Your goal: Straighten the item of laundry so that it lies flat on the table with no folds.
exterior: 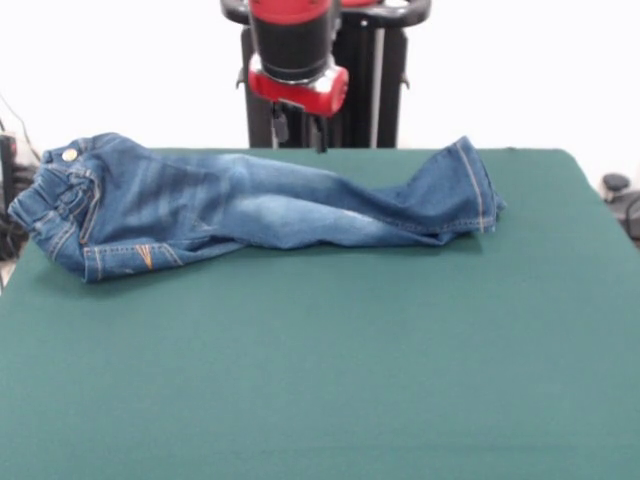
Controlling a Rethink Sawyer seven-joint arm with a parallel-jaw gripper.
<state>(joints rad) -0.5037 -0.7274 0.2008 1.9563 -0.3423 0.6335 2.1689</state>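
Observation:
The jeans [250, 205] lie crumpled along the far part of the green table [320, 380]. The elastic waistband and metal button [68, 155] are at the left. The legs run to the right, bunched and twisted over each other, and end in a raised hem [475, 190]. A back pocket with tan stitching shows at the lower left [130, 258]. My gripper [300, 130] hangs from the red and black arm [295, 60] above the table's far edge, just behind the middle of the jeans and apart from them. It holds nothing that I can see.
The black pedestal [375, 90] stands behind the table's far edge. Dark objects sit off the table at the right edge [622, 200] and the left edge [6, 165]. The waistband lies close to the table's left edge.

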